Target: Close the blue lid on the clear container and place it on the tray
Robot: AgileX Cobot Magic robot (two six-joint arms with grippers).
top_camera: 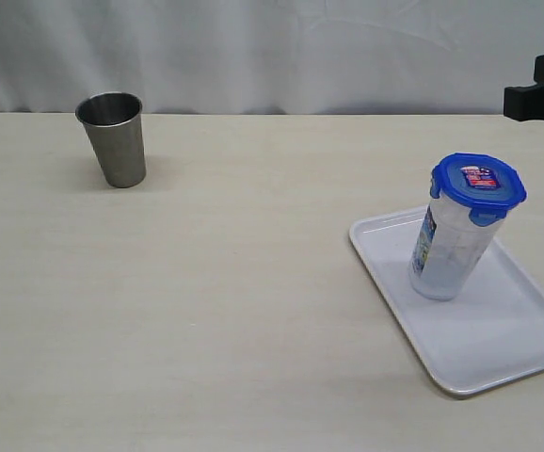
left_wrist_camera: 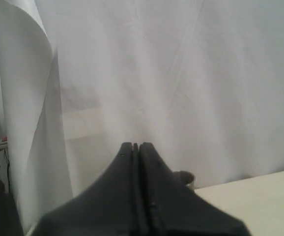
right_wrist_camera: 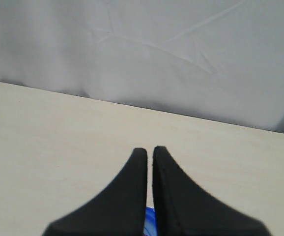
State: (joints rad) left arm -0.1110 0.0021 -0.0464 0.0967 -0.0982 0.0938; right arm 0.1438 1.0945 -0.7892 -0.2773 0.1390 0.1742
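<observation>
Left pincer [left_wrist_camera: 136, 146] and right pincer [right_wrist_camera: 149, 149] pinched narrow, empty; exterior alone shows tray [top_camera: 498, 350] bearing container [top_camera: 444, 262], lid [top_camera: 479, 185] on; labels unreadable.

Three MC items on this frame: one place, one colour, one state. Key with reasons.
1. The clear container stands: A on the tray; B on the bare tabletop; C beside the steel cup.
2. The lid is: A red; B blue; C green.
3. The lid is: A on the container; B lying on the tray; C on the tabletop.
Key: 1 A, its base rests inside the tray's rim. 2 B, the top is bright blue. 3 A, it caps the container.
</observation>
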